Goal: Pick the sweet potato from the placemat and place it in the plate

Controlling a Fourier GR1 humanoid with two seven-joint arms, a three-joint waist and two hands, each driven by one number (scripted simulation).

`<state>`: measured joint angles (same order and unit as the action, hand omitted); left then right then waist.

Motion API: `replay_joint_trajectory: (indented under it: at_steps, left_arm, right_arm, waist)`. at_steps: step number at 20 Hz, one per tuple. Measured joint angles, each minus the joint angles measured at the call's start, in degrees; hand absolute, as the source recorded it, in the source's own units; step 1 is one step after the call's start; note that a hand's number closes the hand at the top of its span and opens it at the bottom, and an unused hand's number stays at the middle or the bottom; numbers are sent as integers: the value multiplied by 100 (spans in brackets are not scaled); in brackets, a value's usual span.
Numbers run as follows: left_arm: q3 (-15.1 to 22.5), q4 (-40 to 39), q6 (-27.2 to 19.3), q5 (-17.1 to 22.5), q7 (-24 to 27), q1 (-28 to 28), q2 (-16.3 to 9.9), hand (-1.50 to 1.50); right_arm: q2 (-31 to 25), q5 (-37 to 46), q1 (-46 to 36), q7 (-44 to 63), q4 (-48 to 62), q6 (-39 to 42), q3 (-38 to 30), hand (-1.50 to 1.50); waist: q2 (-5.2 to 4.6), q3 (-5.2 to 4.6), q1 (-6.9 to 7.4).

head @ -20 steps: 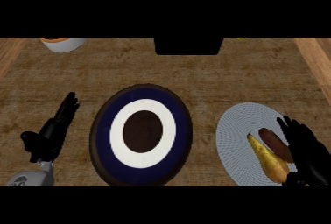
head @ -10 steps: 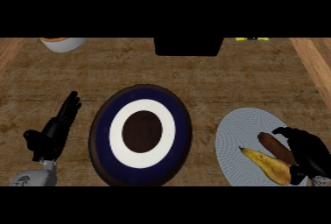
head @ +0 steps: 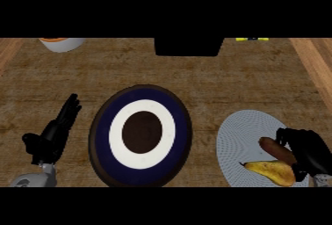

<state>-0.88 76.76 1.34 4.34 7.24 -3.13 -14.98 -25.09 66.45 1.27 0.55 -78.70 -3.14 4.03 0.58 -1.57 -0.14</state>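
We locate the sweet potato (head: 277, 150) on the grey placemat (head: 243, 132), beside a yellow pear (head: 273, 170). The right hand (head: 308, 151) curls its fingers against the sweet potato's right side, apparently gripping it. The plate (head: 141, 130), ringed blue and white, sits left of the placemat. The left hand (head: 55, 134) rests with fingers straight.
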Motion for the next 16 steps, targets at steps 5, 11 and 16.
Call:
replay_joint_trajectory:
  at_steps: [5,11,16]
  left_arm:
    - [-35,-32,-46,-45,27,32,11,0]
    - [-96,-15,-100,-32,67,125,26,0]
    - [-165,7,-82,-15,68,154,-41,0]
  right_arm:
    - [235,-105,457,-268,-422,-619,-84,150]
    - [672,-703,1192,-746,-886,-1105,-341,150]
    - [1046,-1319,1816,-1205,-1534,-1304,-281,150]
  waist:
    - [30,-43,-91]
    - [71,-95,-258]
    - [45,1,-272]
